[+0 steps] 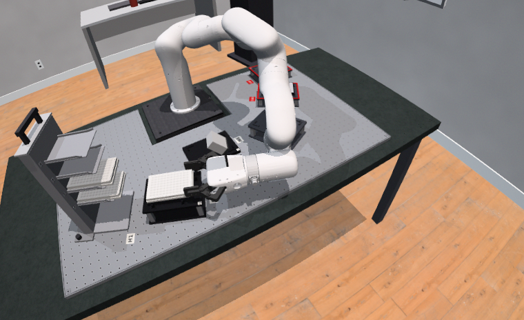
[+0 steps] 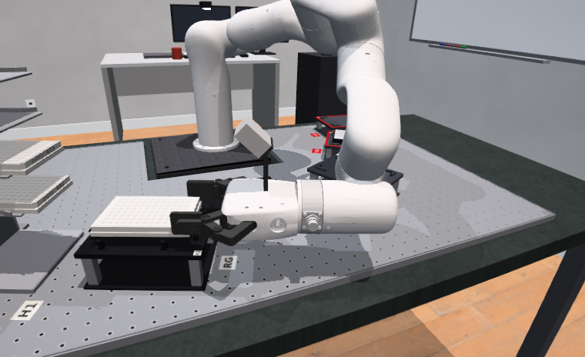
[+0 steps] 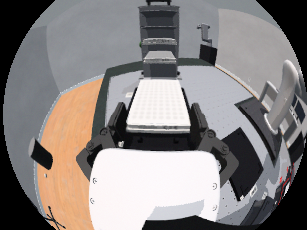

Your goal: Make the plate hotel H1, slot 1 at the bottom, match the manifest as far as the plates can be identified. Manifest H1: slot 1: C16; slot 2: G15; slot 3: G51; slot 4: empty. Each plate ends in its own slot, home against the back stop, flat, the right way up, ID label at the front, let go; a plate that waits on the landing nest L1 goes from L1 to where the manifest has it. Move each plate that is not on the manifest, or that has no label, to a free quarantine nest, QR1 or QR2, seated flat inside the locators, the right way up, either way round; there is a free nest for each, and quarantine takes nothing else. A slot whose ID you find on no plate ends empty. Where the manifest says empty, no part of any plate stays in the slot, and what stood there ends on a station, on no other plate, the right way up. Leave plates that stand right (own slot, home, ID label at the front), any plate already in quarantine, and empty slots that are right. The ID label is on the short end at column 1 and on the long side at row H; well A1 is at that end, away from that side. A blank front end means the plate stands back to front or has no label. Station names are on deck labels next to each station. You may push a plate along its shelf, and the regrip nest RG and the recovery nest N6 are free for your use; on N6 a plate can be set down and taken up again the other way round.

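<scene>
My gripper [image 1: 192, 177] [image 2: 192, 205] [image 3: 157, 110] reaches in level from the right and is shut on the near short end of a white well plate [image 1: 166, 185] [image 2: 146, 211] [image 3: 157, 102]. The plate is held just above the black regrip nest RG [image 1: 173, 209] [image 2: 144, 253]. I cannot read a label on it. The plate hotel H1 [image 1: 51, 185] stands left of it, open side facing the nest. Two white plates [image 1: 95, 177] [image 1: 104, 191] [image 2: 15, 152] [image 2: 19, 190] lie on two of its shelves. The two shelves above them are bare.
Two red-framed quarantine nests [image 1: 296, 96] [image 2: 330, 118] stand at the back; one holds a white plate [image 1: 294, 87] [image 2: 339, 134]. A black nest [image 1: 256, 127] [image 2: 392, 175] sits under the arm. A tilted grey box on a post [image 1: 216, 141] [image 2: 252, 137] is fixed to my gripper.
</scene>
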Controlling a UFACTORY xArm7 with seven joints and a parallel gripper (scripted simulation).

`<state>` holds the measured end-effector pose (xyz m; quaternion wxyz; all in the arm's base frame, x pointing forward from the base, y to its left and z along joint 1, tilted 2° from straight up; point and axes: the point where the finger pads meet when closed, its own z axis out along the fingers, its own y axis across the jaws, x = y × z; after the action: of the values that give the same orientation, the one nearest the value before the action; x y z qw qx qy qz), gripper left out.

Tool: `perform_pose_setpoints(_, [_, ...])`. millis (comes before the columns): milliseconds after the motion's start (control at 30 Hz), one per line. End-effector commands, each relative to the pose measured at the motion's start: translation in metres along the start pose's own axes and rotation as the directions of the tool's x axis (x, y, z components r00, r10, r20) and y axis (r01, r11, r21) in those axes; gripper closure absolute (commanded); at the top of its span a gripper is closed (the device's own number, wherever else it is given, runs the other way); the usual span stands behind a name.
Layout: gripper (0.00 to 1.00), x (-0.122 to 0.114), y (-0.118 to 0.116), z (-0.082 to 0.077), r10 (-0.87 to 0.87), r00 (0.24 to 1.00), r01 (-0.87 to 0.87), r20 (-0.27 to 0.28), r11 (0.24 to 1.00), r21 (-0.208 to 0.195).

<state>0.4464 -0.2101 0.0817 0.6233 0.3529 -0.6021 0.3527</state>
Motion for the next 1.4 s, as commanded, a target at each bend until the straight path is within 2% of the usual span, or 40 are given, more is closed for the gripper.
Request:
perform_pose_setpoints(0, [1.0,0.0,-0.001,0.0,0.004,1.0,-0.004,0.001,1.0,0.0])
perform_pose_setpoints(1367, [1.0,-0.012,-0.001,0.0,0.004,1.0,-0.004,0.001,1.0,0.0])
